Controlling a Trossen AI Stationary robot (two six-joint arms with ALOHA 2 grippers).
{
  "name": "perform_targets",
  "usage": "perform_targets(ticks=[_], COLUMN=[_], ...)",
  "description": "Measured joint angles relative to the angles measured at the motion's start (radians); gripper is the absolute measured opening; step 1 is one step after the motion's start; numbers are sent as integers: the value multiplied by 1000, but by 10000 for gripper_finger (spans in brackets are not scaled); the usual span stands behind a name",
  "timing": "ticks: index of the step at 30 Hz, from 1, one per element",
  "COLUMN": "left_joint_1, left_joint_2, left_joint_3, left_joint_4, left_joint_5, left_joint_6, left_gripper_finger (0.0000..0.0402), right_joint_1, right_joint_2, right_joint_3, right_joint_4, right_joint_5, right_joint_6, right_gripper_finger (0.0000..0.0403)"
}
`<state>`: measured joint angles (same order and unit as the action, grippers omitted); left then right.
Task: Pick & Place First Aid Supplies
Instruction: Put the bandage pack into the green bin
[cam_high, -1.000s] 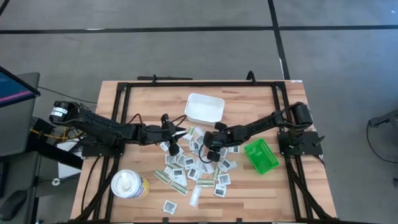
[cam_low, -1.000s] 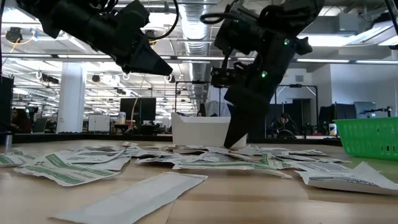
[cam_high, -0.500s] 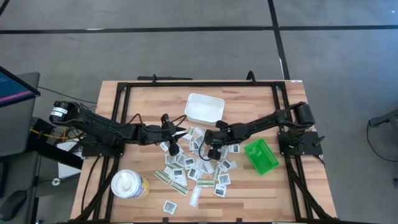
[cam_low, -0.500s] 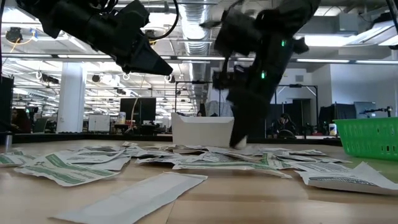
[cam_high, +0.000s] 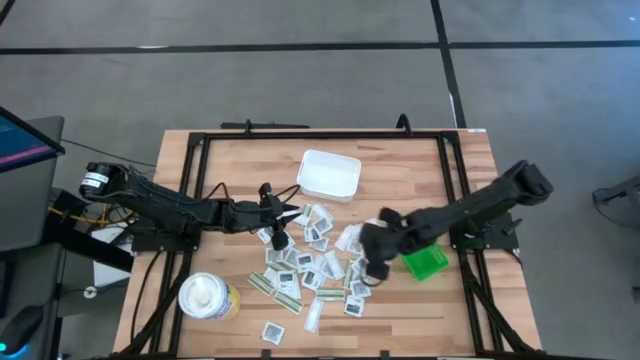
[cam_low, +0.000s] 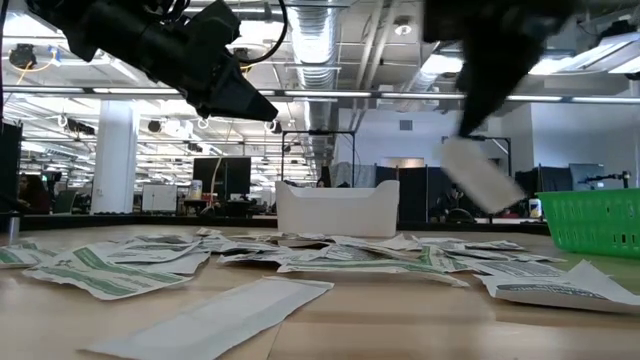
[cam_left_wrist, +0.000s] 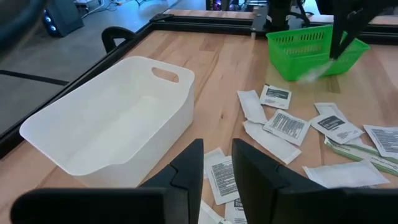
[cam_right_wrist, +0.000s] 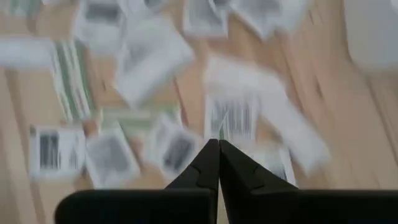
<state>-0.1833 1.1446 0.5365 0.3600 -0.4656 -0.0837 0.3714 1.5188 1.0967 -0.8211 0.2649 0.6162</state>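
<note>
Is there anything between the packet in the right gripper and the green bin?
Nothing visible. The right gripper is shut on a white packet, held in the air beside the green bin, with only open space between them. The other packets lie flat on the table below. The left gripper hovers near the white tray.

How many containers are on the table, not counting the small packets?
3: the white tray at the far middle, the green bin at the right, and a round tub at the near left. None seems hidden.
</note>
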Motion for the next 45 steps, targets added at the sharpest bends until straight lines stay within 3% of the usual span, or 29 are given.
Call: perform_targets(ticks=[7,13,26,31,39,45], left_joint_1=[0,2,29,29,29,29], left_joint_2=[0,0,0,0,0,0], left_joint_3=[0,0,0,0,0,0], left_joint_4=[9,34,45,46,52,61], left_joint_5=[0,0,0,0,0,0], left_joint_6=[2,34,35,35,35,35], left_gripper_finger=[85,85,85,85,85,85], right_joint_1=[129,154,174,219,262,224], right_joint_2=[-52,-87,-197,-205,-204,-204], right_joint_3=[-59,-66,-66,-70,-163,-165], right_joint_4=[-158,-204,-417,-557,-400,-403], right_joint_5=[62,106,119,45,49,50], right_joint_6=[255,357,551,712,733,712], right_gripper_finger=[1,1,0,0,4,39])
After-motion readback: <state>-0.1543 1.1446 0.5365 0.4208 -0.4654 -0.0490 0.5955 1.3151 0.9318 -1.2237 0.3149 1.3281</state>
